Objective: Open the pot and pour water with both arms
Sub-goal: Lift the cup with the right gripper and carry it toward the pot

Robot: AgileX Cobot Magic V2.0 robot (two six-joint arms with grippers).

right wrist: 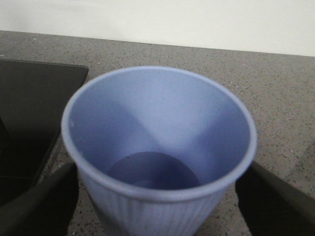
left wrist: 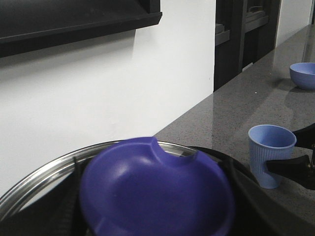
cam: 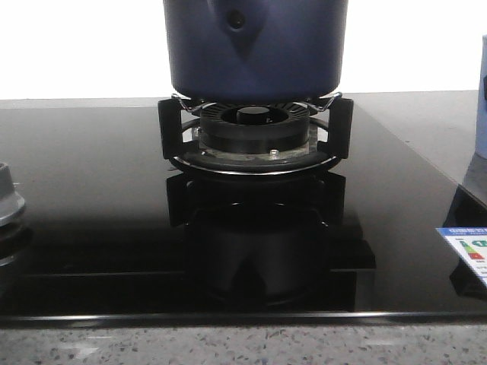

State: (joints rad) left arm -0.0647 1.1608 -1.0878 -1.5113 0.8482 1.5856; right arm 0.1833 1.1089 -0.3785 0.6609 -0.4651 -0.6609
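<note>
the pot (cam: pixel 255 49) sits on the burner grate (cam: pixel 255 125) of a black glass cooktop (cam: pixel 91 213), its rounded lower edge resting on the prongs and a triangular riveted mount facing the front camera. it looks like thick coated metal, so i judge it heavy, rigid and not fragile, but its matte wall is too broad and smooth to pinch; the lid is the part to take. in the left wrist view a purple knob (left wrist: pixel 155 194) fills the foreground over a steel-rimmed lid (left wrist: pixel 44 172), with dark finger shapes flanking it. the left gripper (left wrist: pixel 155 216) seems to straddle the knob, but i cannot tell whether the pads press it or stand just apart. the knob looks smooth and rounded, so a firm squeeze low on its sides seems wise, and the lid probably lifts lightly. in the right wrist view a pale blue ribbed cup (right wrist: pixel 160 152) stands on the speckled counter (right wrist: pixel 275 98) beside the cooktop, between the spread fingers (right wrist: pixel 34 201) of the right gripper (right wrist: pixel 157 206), which are set wide on either side with visible gaps. the cup seems thin and light, apt to deform or tip, so a gentle mid-wall hold suits it. a blue bowl (left wrist: pixel 302 74) rests farther along the counter.
</note>
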